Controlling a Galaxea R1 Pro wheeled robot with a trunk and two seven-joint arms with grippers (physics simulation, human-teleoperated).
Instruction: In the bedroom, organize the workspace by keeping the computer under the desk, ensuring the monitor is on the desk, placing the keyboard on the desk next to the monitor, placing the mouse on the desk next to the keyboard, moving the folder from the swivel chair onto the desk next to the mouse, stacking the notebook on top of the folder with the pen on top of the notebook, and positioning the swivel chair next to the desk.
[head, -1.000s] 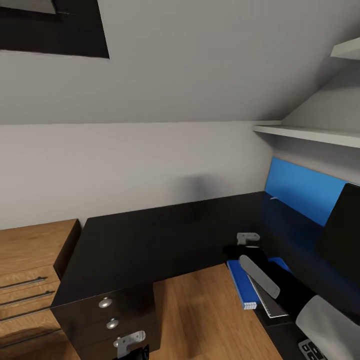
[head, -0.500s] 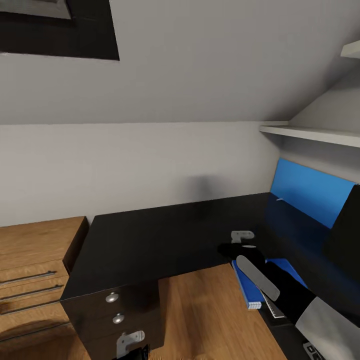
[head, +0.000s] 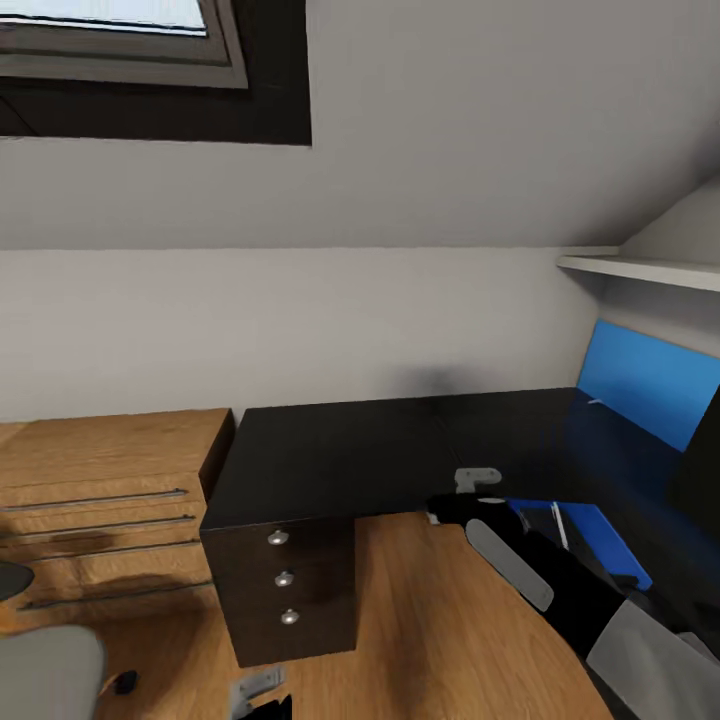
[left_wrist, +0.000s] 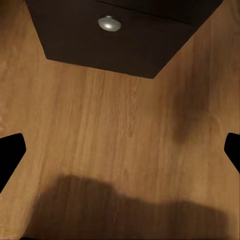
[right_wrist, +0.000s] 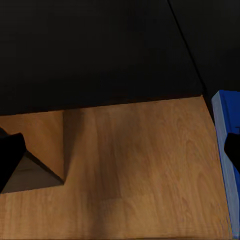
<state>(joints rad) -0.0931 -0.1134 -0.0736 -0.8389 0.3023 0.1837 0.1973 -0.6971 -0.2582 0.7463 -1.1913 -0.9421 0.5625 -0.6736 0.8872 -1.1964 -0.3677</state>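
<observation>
Where the desk (head: 330, 450) ends, bare wood floor (head: 440, 620) beside the folder (head: 600, 525).

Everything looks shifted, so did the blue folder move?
No. The camera moved; the folder still lies at the desk's inner edge.

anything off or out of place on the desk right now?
Nothing spilled or damaged. The folder lies flat on the desk, by its inner front edge, with a thin white stick on it, likely the pen. The right end effector hovers just beside the folder, fingers spread and empty in the right wrist view.
</observation>
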